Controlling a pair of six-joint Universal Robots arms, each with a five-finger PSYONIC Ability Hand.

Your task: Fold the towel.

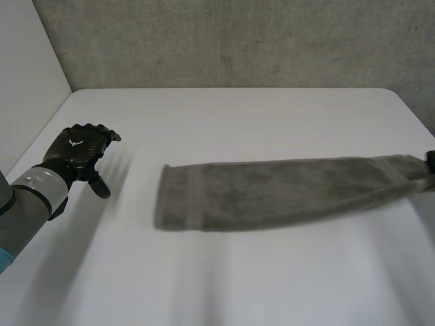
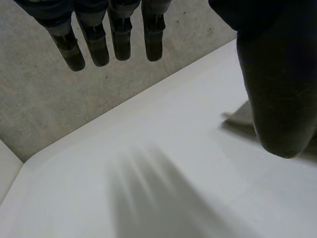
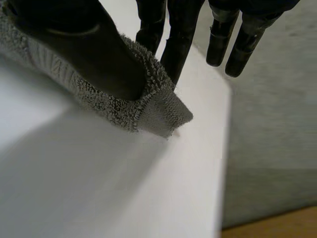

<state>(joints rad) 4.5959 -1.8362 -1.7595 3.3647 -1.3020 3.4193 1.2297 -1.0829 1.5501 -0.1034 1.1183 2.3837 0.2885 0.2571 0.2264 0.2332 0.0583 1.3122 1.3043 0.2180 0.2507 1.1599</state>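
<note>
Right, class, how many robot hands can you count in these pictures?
2. The left hand is open above the white table, left of the grey towel and apart from it; the right hand pinches the towel's right end.

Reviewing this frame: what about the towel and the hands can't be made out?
Head view: the right hand is cut off by the picture's edge, so its hold on the towel is unreadable there.
Head view: the towel's end nearest the left hand is blurred; its layers are unclear.
Left wrist view: that hand's thumb hides most of the towel.
</note>
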